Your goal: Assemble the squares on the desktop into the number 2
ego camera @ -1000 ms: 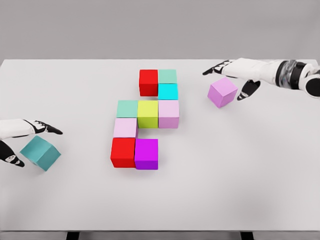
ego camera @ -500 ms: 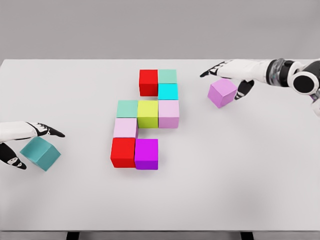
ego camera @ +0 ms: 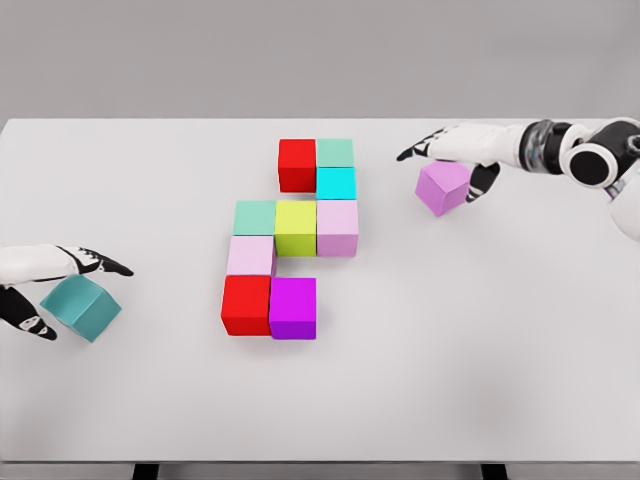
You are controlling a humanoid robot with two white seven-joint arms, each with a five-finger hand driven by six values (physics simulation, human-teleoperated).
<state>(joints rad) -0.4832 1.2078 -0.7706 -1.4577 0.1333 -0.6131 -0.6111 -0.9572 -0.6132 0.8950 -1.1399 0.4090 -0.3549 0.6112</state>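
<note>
You have 11 cubes on the counter (ego camera: pixel 480 350): 9 form the cluster (ego camera: pixel 290 240), 2 lie apart. Well right of the cluster, your right hand (ego camera: pixel 455 160) cups the violet cube (ego camera: pixel 443 187) (fingers spread over it). Well left, your left hand (ego camera: pixel 50 290) straddles the teal cube (ego camera: pixel 82 306), fingers spread.

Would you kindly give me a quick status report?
Left hand straddling teal cube, not gripped. Right hand over lilac cube, grip unclear. Nothing between them and the partial figure.
</note>
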